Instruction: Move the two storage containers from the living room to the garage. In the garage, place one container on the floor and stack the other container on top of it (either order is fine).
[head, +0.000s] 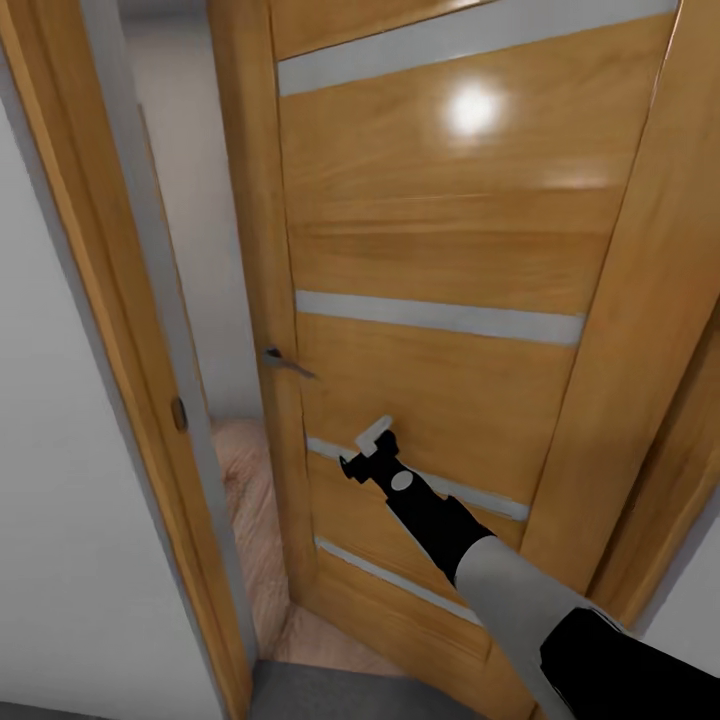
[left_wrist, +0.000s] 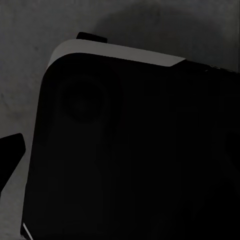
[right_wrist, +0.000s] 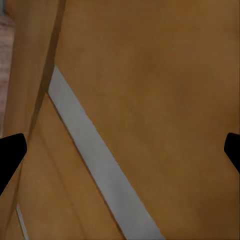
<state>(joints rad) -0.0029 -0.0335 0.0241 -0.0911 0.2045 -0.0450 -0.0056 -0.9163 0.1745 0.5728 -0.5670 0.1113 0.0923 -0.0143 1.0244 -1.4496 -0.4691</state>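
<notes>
Head view first: a honey-coloured wooden door (head: 440, 300) with pale grey horizontal strips stands ajar right in front of the robot, a bright light spot glinting high on its panel. The right arm reaches forward from the lower right, grey forearm and black wrist, and the right gripper (head: 366, 449) sits up against the door's lower half, just beside one of the grey strips (head: 430, 487). A dark metal lever handle (head: 287, 363) sticks out at the door's left edge, above and left of the gripper. Through the gap on the left, light wood-plank flooring (head: 250, 500) runs away into the far room, while a sliver of dark grey floor (head: 350, 695) lies nearest the robot. The door frame (head: 120, 330) and a white wall close off the left side.

The right wrist view looks straight at the door: warm wood, a grey strip slanting across, and the two black fingertips (right_wrist: 10, 152) set wide apart at either edge, nothing between them.

In the left wrist view, a dark robot body part with a pale rim hangs over the grey floor, and one black fingertip (left_wrist: 11, 152) pokes in; whether that left gripper is spread or closed, I can't tell.

No orange-red containers are in sight at this moment.
</notes>
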